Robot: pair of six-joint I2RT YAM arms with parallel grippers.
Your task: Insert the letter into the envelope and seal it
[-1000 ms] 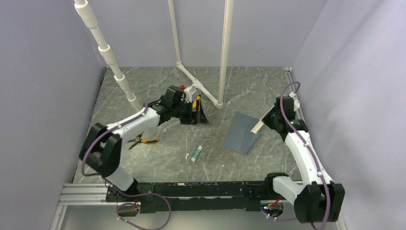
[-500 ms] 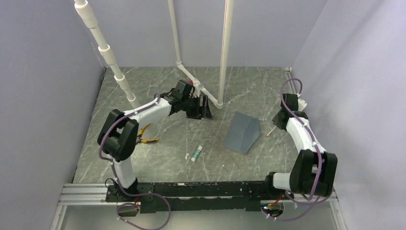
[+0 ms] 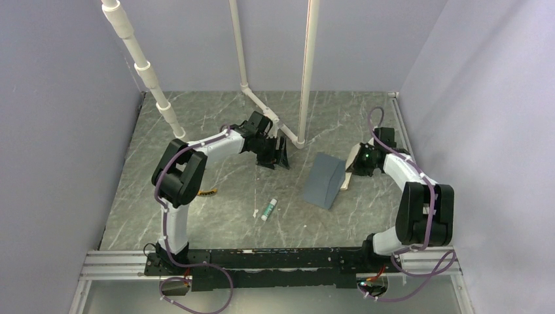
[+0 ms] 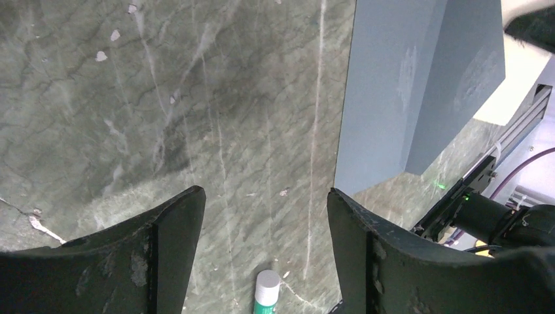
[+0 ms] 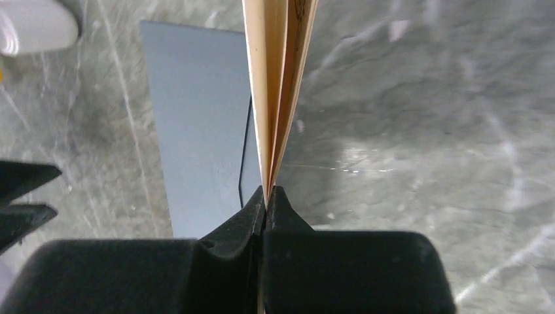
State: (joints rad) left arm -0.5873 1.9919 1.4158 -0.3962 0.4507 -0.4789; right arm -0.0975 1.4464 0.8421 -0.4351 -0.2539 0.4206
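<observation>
The blue-grey envelope [image 3: 322, 181] lies on the marble table right of centre, its flap tented up. It also shows in the left wrist view [image 4: 406, 98] and the right wrist view [image 5: 196, 131]. My right gripper [image 3: 358, 165] [image 5: 267, 193] is shut on the folded tan letter [image 5: 278, 85], held on edge just right of the envelope [image 3: 349, 174]. A cream corner of the letter shows in the left wrist view [image 4: 518, 85]. My left gripper [image 3: 278, 154] [image 4: 265, 196] is open and empty, hovering left of the envelope.
A green and white glue stick [image 3: 268, 209] [image 4: 266, 291] lies in front of the left gripper. Yellow-handled pliers [image 3: 208, 192] lie partly hidden under the left arm. White pipes [image 3: 304, 78] rise from the table's back. Walls close in both sides.
My right gripper swung out to the right edge, then came back left with the letter to the envelope's right side. My left gripper moved down toward the table.
</observation>
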